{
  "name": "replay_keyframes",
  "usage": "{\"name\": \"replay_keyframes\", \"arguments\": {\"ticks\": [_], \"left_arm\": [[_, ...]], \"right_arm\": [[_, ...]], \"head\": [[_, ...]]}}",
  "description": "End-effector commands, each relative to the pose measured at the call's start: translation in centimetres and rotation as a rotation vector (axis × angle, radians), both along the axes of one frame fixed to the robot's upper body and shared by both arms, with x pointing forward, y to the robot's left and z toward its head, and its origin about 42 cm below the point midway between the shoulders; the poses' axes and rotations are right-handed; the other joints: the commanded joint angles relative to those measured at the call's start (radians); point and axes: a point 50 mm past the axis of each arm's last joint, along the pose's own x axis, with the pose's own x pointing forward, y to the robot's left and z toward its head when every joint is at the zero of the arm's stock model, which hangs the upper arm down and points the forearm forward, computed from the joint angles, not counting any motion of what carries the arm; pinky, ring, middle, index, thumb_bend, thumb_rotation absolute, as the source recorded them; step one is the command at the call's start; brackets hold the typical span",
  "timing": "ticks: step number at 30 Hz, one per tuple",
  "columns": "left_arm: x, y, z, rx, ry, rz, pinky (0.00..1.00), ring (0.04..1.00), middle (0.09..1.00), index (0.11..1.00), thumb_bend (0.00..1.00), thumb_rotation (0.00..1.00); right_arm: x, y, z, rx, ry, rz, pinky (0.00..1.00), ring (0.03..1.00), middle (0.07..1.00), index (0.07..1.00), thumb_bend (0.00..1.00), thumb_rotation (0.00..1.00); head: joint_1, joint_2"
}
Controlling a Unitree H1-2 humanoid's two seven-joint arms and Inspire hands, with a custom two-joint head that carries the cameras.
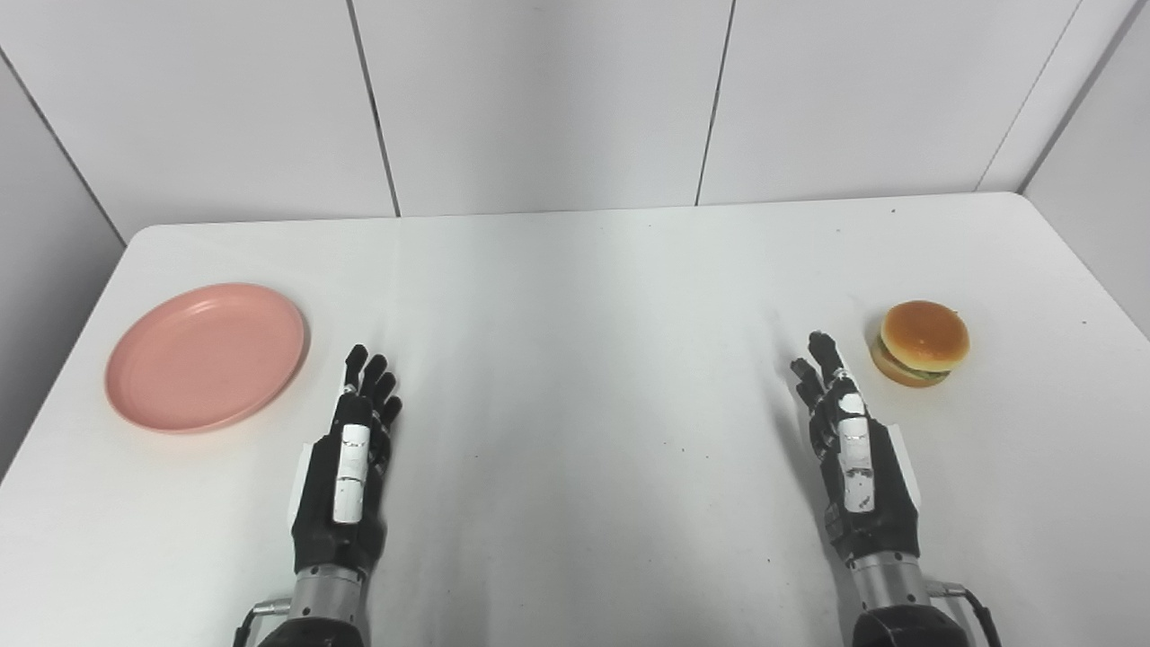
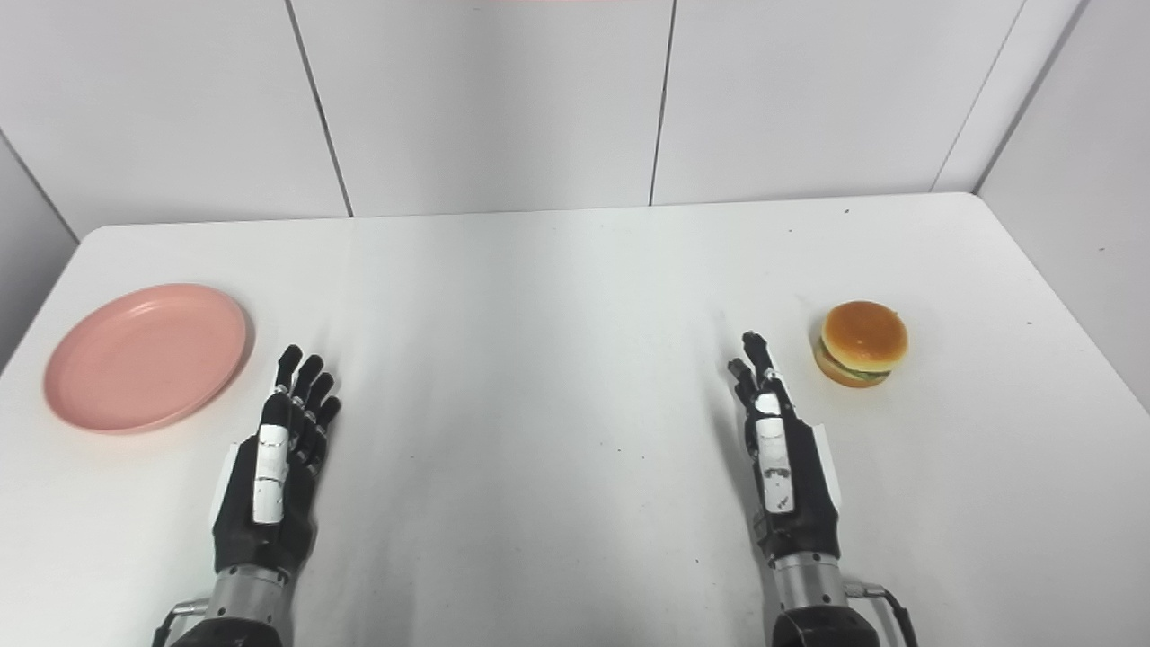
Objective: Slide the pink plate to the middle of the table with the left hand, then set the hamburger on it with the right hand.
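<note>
- Worktop (image 1: pixel 575 296): white, rounded far corners, pale panelled walls behind and to both sides.
- Pink plate (image 1: pixel 207 356): lies flat, rim up, at about 9 o'clock from the worktop's middle, near the left edge. Round, so no long axis and no facing to report. Nothing on it.
- Hamburger (image 1: pixel 920 342): sits upright at about 3 o'clock from the middle, near the right edge. Bun top up, green layer showing between the bun halves. Round as seen from above, so no clear long axis.
- Left hand (image 1: pixel 350 467): empty, fingers stretched forward toward 12 o'clock and slightly spread, low over the worktop. Fingertips just beside the plate's near-right rim, at the plate's 4 o'clock, not touching it.
- Right hand (image 1: pixel 853 449): empty, fingers extended and pointing to roughly 11 o'clock, turned more on edge. Hamburger lies near its fingertips at about 3 o'clock, with a gap between.
- Plate and hamburger are well apart, with both hands between them.
- No readable writing, brand or label on any item.
</note>
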Motion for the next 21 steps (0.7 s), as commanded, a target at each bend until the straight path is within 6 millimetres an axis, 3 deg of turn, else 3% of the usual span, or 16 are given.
{"name": "replay_keyframes", "arguments": {"ticks": [1, 5, 10, 15, 21], "left_arm": [[0.0, -0.1, 0.4, -0.006, -0.031, 0.001, 1.0, 1.0, 0.993, 1.0, 0.87, 0.87], [0.0, -0.5, 0.1, 0.001, -0.032, -0.006, 1.0, 1.0, 0.996, 1.0, 0.85, 0.87], [0.0, -1.6, -0.8, 0.0, -0.03, -0.011, 1.0, 1.0, 0.999, 1.0, 0.83, 0.86], [0.3, -2.9, -1.6, -0.002, -0.029, -0.014, 1.0, 1.0, 1.0, 1.0, 0.8, 0.85], [0.9, -4.3, -2.1, 0.006, -0.045, -0.011, 1.0, 1.0, 1.0, 1.0, 0.79, 0.84]], "right_arm": [[0.0, -0.4, -0.6, -0.002, -0.002, -0.004, 1.0, 0.945, 0.978, 0.937, 0.85, 1.0], [0.1, -0.8, -0.9, -0.001, 0.014, -0.007, 1.0, 0.953, 0.981, 0.937, 0.83, 1.0], [0.0, -1.9, -1.5, 0.005, 0.038, -0.011, 1.0, 0.96, 0.983, 0.942, 0.82, 1.0], [0.4, -2.9, -1.9, 0.005, 0.057, -0.012, 1.0, 0.95, 0.974, 0.934, 0.8, 1.0], [1.0, -4.1, -2.2, -0.009, 0.072, 0.004, 1.0, 0.967, 0.987, 0.947, 0.8, 1.0]], "head": [[0.007, -0.001], [0.05, -0.016], [0.126, -0.077], [0.182, -0.111], [0.256, -0.126]]}}
